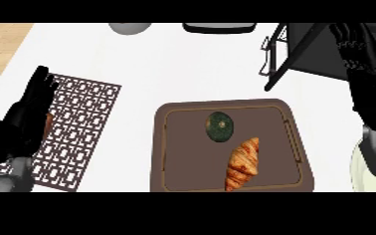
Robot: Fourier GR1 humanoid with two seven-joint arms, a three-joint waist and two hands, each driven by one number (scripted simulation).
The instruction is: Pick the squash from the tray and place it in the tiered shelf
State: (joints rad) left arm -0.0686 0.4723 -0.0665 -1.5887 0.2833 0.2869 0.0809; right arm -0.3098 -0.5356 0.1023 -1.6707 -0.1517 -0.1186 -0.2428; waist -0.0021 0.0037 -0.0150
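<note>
As the squash lies untouched on the tray, the pick is judged not yet begun; items follow, largest first.

Counter: white; bears everything listed.

Tray: brown, with a raised rim, near centre. The rim probably serves to keep round goods from rolling off.

Shelf: black frame at far right, close to the tray. It is the squash's destination, so the carry runs far and right.

Mat: brown lattice at left, its left edge under the left hand. It plays no part in the task.

Right hand: far right, against the shelf, with its forearm along the right edge. It is dark on dark, so how far open it is cannot be told. Nothing is seen in it. Being on the shelf's side, it seems the likelier one for the job.

Left hand: left edge, above the mat. Its fingers are straight, point far and hold nothing. It is resting, apparently parked clear of the tray.

Croissant: on the tray's near right part, just beside the squash. Whether they touch cannot be told. It crowds the squash's near side, so an approach from the far side looks safer.

Squash: dark green and round, in the tray's far half near the middle. It is likely to roll if nudged.

Bowl: grey, at the far edge.

Plate: pale sliver at the near right edge.
</note>
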